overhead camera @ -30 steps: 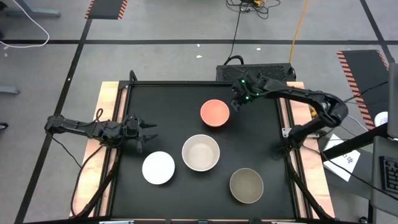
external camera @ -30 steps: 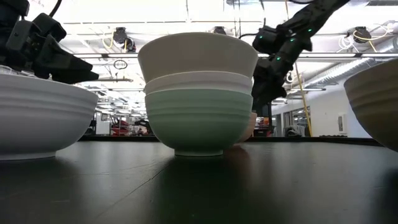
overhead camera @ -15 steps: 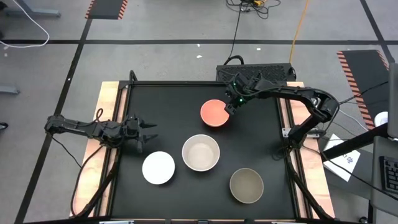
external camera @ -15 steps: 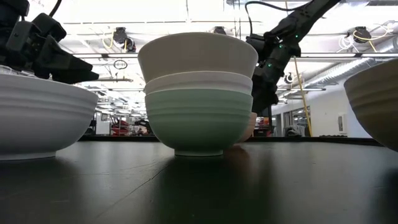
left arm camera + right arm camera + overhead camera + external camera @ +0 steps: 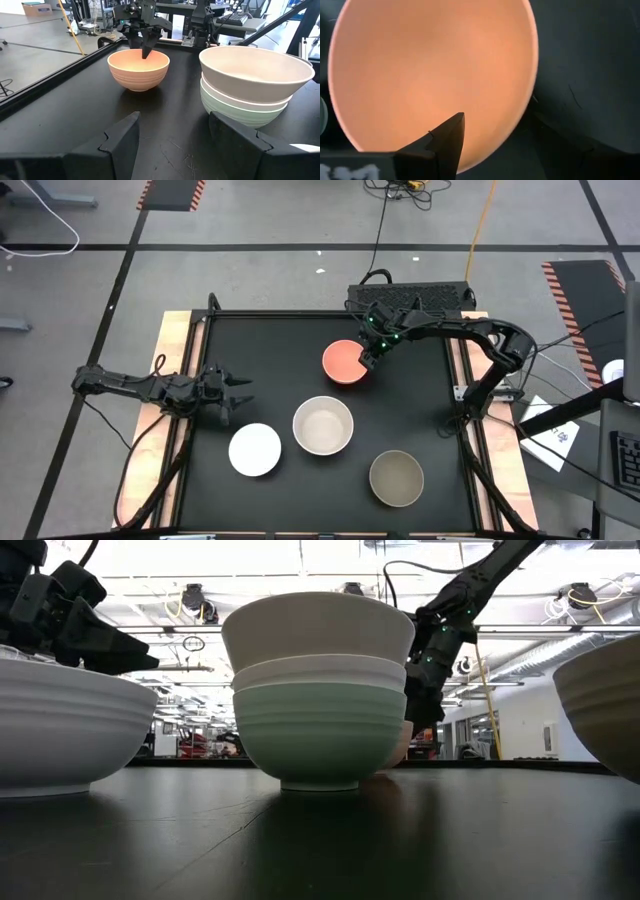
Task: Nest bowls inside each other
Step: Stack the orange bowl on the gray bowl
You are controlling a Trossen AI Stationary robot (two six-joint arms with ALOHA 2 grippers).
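Four groups of bowls sat on the black table (image 5: 260, 350): a pink bowl (image 5: 345, 362), a white bowl (image 5: 254, 449), an olive bowl (image 5: 396, 477) and a central stack (image 5: 323, 425). Right gripper (image 5: 367, 356) hung open over the pink bowl's rim, one finger inside, one outside, holding nothing. Left gripper (image 5: 240, 391) waited open and empty near the table's left edge.

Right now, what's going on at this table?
The right end effector, open, hangs over the rim of the coral-pink bowl, one finger above the inside and one outside, not yet gripping. Mid-table stands a stack of three bowls, mint-green at the bottom. A white bowl and an olive-tan bowl sit alone. The left end effector waits, open, at the table's left edge.
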